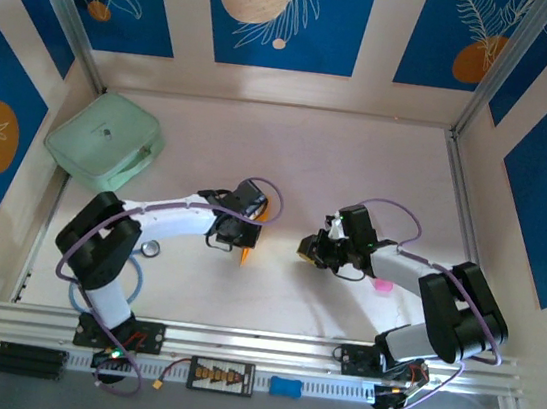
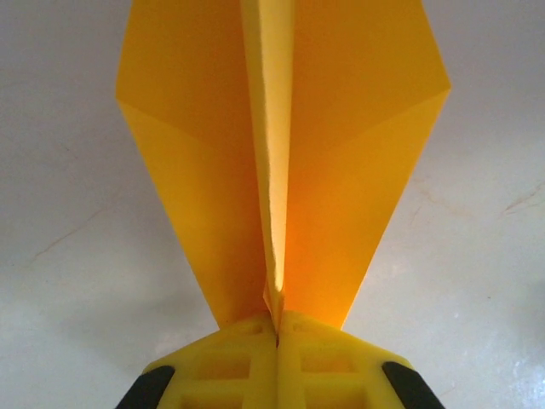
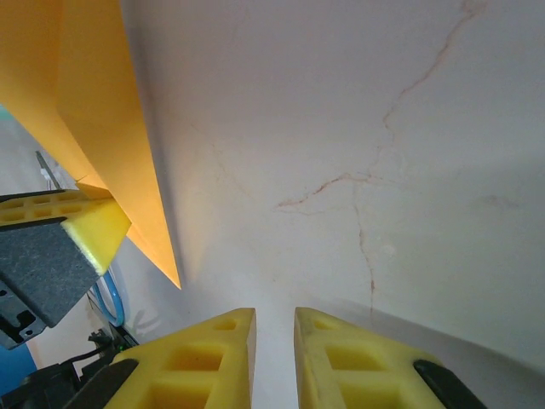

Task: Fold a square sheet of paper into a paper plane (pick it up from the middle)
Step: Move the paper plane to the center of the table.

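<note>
**Fig.** Top view w/ both wrist views, items listed largest to smallest.

**(a)** Pale surface [image 1: 290, 156], marked w/ fine cracks.

**(b)** Mint-green case [image 1: 104, 147] lies flat in the far-L corner of the surface. It is closed, so its contents cannot be seen.

**(c)** Paper plane [image 2: 341, 170], orange-yellow, is near the ctr of the surface and well apart from the case.
- L wrist view: the ctr fold stands on edge btwn two wings that spread to either side. The long axis runs straight away from the camera.
- Top view: an orange point sticks out past the L end effector toward the near edge, so the long axis runs approx. far-to-near.
- R wrist view: the sharp tip aims along the surface. Whether it touches cannot be told.

**(d)** L end effector [image 2: 277, 341] has its yellow fingers pressed together on the ctr fold of the paper plane.

**(e)** R end effector [image 3: 274, 328] is just R of the paper plane and clear of the paper. Its fingers stand a narrow slit apart w/ nothing btwn them.

**(f)** Small pink object [image 1: 381, 284] sits on the surface beside the R arm.
</note>
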Tool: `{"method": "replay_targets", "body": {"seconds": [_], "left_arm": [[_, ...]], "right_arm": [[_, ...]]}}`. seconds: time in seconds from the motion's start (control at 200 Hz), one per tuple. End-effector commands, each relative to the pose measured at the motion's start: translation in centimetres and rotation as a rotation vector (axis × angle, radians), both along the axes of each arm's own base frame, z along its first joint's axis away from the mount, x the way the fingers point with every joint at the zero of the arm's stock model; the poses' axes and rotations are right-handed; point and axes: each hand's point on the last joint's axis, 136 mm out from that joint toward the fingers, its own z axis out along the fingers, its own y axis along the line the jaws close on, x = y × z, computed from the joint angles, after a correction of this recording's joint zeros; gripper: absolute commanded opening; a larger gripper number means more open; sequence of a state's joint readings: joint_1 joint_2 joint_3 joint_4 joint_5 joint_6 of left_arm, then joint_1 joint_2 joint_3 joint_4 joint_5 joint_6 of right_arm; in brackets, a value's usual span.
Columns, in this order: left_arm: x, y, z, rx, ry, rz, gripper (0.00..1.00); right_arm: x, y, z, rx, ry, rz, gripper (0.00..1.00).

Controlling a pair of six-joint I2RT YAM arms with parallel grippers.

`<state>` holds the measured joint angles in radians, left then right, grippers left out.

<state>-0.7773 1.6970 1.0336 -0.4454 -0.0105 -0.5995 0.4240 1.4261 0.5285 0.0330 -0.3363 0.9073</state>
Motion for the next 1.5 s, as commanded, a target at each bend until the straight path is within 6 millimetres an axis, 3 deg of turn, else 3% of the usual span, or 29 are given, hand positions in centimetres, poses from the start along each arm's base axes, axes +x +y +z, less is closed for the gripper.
{"method": "replay_targets", "body": {"seconds": [0.0,0.485,1.495], "left_arm": [[-0.1,-0.3,0.1,0.011,0.007,-0.016,0.05],[-0.3,-0.9,-0.3,-0.003,0.025,-0.035,0.13],[-0.5,-0.8,-1.7,0.031,0.05,-0.047,0.18]], "right_arm": [[0.2,0.4,0.1,0.001,0.007,0.008,0.21],[0.2,0.6,-0.3,0.003,0.013,0.014,0.21],[0.0,0.4,-0.4,-0.005,0.018,0.013,0.21]]}}
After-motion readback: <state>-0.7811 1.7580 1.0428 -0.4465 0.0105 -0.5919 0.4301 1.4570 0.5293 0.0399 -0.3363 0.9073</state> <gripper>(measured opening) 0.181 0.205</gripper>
